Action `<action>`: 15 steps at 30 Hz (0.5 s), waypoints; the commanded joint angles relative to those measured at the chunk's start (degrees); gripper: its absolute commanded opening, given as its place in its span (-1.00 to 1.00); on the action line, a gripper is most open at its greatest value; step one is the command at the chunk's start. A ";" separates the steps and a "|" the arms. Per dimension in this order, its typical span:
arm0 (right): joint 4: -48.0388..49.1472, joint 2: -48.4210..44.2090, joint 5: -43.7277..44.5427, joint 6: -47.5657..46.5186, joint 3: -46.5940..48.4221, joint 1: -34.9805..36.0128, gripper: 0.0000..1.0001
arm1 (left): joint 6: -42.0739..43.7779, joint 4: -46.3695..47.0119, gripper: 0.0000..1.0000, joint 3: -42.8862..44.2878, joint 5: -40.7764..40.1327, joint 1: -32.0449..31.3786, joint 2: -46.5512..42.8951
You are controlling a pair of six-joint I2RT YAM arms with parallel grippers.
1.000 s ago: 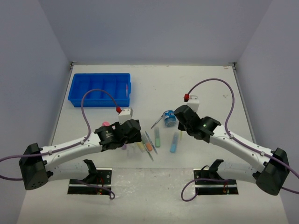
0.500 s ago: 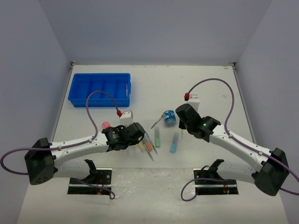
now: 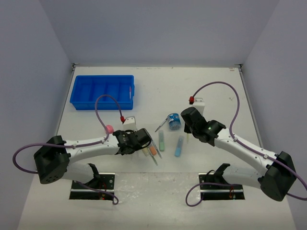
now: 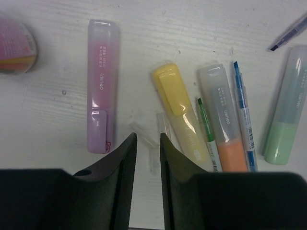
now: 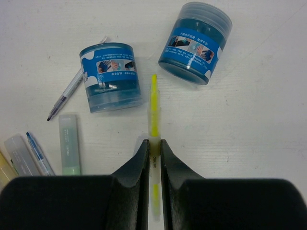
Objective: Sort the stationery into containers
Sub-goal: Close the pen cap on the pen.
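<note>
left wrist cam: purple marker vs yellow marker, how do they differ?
Pose: the purple marker lies straight up the view, while the yellow marker is tilted.
Place: the purple marker is left of the left gripper, the yellow marker right of it.
Neighbours: the purple marker lies alone; the yellow marker lies close beside a thin green pen and the orange marker.
Both are short capped pastel sticks lying flat on the table.

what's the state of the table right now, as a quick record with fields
left gripper: jaws narrow around a thin clear pen, grip unclear
right gripper: shut on yellow pen
tray: one thin pen in the right end compartment
not sorted yet: purple marker, yellow marker, orange marker, green marker, blue tubs
</note>
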 commanded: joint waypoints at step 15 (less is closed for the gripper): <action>2.68 2.14 -0.79 -0.95 -0.23 -0.41 -1.00 | -1.30 3.98 -0.43 -0.60 -0.88 1.76 5.26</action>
